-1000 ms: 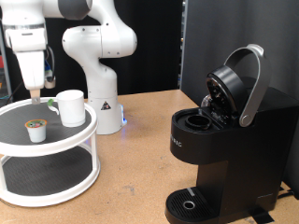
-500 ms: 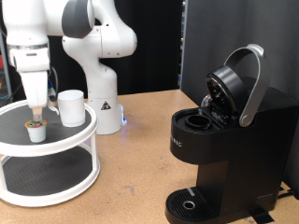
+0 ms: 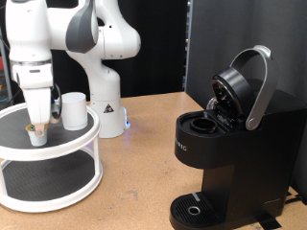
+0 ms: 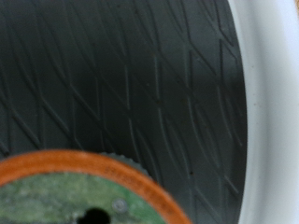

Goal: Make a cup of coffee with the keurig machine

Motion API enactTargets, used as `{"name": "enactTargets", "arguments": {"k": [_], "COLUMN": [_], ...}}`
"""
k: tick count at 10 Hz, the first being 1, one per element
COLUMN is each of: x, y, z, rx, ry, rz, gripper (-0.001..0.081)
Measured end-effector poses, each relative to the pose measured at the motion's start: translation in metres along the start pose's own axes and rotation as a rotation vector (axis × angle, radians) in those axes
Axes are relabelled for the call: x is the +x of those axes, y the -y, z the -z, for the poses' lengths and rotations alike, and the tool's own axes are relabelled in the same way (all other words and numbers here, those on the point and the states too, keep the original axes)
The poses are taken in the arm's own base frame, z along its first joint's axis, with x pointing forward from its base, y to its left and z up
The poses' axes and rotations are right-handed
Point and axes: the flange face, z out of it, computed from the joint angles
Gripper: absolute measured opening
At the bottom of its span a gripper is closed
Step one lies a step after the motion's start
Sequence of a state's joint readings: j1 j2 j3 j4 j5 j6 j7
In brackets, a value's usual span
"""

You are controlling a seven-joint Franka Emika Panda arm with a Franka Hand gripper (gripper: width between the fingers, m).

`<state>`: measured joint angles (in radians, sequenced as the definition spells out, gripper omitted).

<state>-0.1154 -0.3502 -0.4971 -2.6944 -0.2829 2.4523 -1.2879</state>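
As the hand (image 3: 37,123) dropped from above onto the pod (image 3: 36,133), its grip couldn't be told; the keurig machine (image 3: 230,144) waited open, well apart.

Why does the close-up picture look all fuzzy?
In the wrist view the camera sits very near the pod, so its lid and the tray's rim blur. The exterior view stays sharp: the gripper is down at the pod, beside the cup, and the keurig machine looks dark, with a small glint on its base.
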Motion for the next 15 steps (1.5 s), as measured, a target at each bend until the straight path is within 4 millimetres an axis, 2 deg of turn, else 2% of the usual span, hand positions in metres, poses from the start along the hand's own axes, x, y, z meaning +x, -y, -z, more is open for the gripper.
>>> {"name": "enactTargets", "arguments": {"k": [4,5,6,7,8,11,15], "x": [-0.003,-0.005,-0.005,-0.006,-0.006,-0.008,-0.015], "y": [0.003,0.004,0.004,0.004,0.003,0.001,-0.009], "z": [-0.01,-0.011,-0.011,-0.011,-0.01,-0.006,0.036], "rx": [0.004,0.005,0.006,0.004,0.003,0.012,0.056], "ry": [-0.001,-0.002,-0.003,-0.002,-0.002,-0.007,-0.054], "rz": [-0.003,-0.005,-0.006,-0.006,-0.007,-0.019,-0.013], "gripper": [0.0808,0.0687,0.0531,0.0531,0.0454,0.0454,0.0436]}}
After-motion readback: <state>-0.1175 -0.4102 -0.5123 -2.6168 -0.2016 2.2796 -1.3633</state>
